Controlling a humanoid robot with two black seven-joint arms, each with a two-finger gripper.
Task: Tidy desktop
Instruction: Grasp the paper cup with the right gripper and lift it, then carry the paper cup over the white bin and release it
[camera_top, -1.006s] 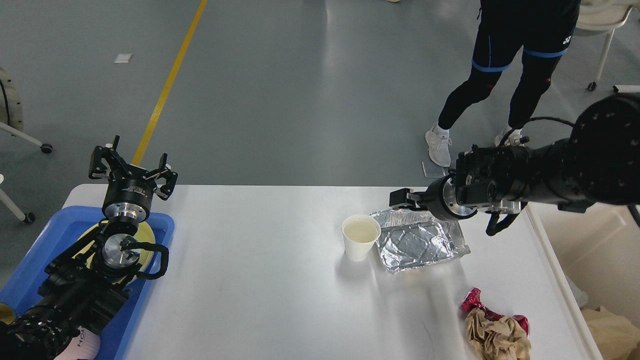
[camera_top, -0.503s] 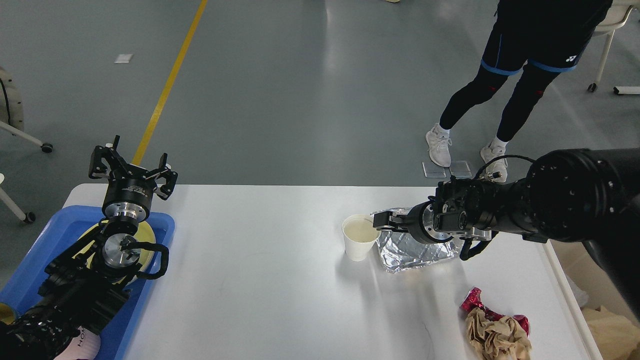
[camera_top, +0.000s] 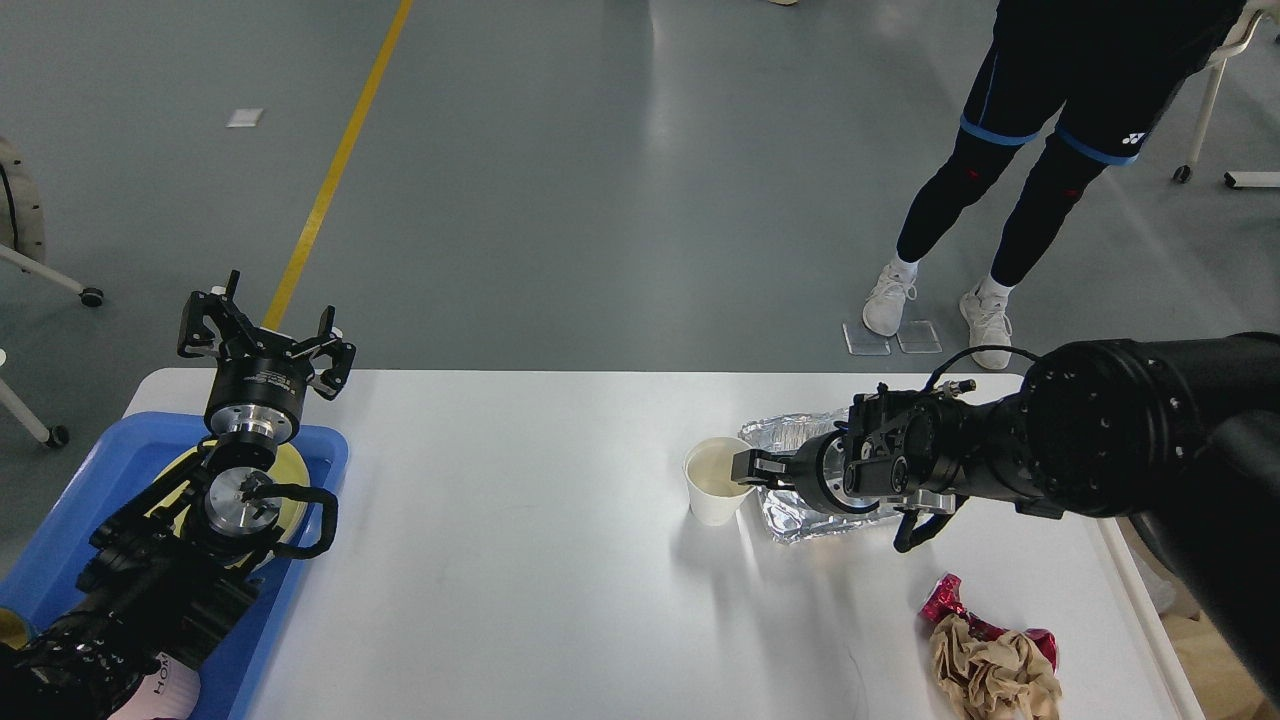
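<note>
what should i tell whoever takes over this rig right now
Left pincer: open, raised over the blue tray, holding nothing.
Right pincer: at the paper cup's rim; grip cannot be told.
On the desktop: cup upright, foil tray behind the right arm, crumpled wrappers at near right.
Done: yellow plate sits in the tray.
Left: cup, foil, wrappers.

A white paper cup (camera_top: 717, 487) is seen upright just beside a crumpled silver foil tray (camera_top: 800, 432). Crumpled tan paper (camera_top: 990, 675) lies against a red shiny wrapper (camera_top: 943, 600). A round yellow plate (camera_top: 290, 465) is held in a blue plastic tray (camera_top: 115, 455).
</note>
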